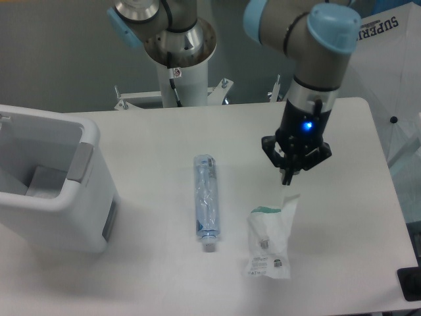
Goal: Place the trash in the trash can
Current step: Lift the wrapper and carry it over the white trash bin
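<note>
1. Worktop (164,276): white surface carrying every item of the task; the single arm reaches over its right half.
2. Trash can (89,191): large white bin standing upright at the worktop's left edge, mouth open upward, well apart from both pieces of trash.
3. Gripper (287,182): pointing down, jaws drawn together on the top corner of the plastic bag (268,243). The bag hangs directly below them, long axis running steeply down and slightly leftward, its lower end apparently at or near the worktop; contact cannot be told.
4. Governing relation: the can lies far to the left of the jaws, so the held bag must, by judgement, be carried leftward across the worktop and over the rim.
5. Bottle (205,201): lying flat between bag and can, long axis running away from the camera, white cap nearest the viewer, free of the jaws.
</note>
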Available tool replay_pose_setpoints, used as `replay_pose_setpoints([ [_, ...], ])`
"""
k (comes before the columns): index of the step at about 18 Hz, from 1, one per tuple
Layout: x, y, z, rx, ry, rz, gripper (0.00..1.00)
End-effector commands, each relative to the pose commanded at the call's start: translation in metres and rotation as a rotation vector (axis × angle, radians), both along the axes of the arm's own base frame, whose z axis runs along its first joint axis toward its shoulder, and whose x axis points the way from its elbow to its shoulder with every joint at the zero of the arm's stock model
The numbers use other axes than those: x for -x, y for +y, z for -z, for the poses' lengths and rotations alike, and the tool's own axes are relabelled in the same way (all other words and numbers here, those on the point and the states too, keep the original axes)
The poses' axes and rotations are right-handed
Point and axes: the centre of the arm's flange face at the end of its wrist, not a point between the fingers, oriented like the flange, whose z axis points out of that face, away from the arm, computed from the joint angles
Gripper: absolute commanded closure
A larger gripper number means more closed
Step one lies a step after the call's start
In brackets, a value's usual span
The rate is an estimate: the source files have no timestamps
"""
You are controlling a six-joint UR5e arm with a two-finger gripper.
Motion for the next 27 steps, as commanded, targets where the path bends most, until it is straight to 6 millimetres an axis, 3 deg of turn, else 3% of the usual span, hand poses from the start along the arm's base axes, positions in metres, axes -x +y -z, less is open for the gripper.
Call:
replay_pose_setpoints([
  [5,-0.038,0.013,-0.030,-0.047,0.016,0.025,1.00],
  [14,-0.104,0.013,-0.098,-0.197,0.048,0.104,1.00],
  [21,-0.157,0.029,-0.116,-0.217,0.073,0.197,1.00],
  [27,-0.197,0.030,-0.117,-0.223,0.083,0.263,1.00],
])
